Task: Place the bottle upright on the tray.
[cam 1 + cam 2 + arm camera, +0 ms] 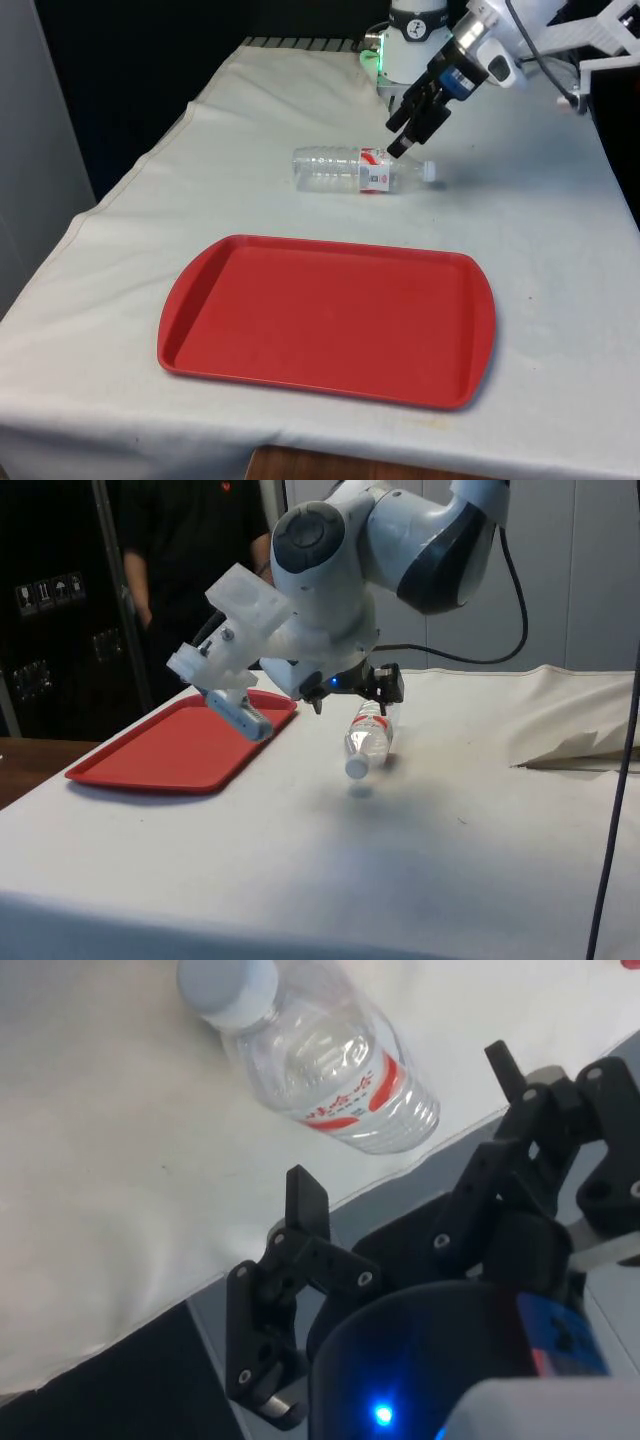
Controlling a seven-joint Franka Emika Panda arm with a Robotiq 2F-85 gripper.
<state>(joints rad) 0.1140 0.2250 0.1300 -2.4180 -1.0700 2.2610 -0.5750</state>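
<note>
Water bottle point(358, 170) lies sideways on bench point(540, 240), beyond red tray point(330, 318); hand point(403, 138) hovers above it, fingers apart, positioned for pickup.

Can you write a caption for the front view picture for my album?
Open pincer above a bottle lying beyond the red tray.

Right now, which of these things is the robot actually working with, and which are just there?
In the job:
bottle, lying on its side on the cloth
red tray
tool, open above the bottle

Just there:
white cloth
person behind the table
</note>
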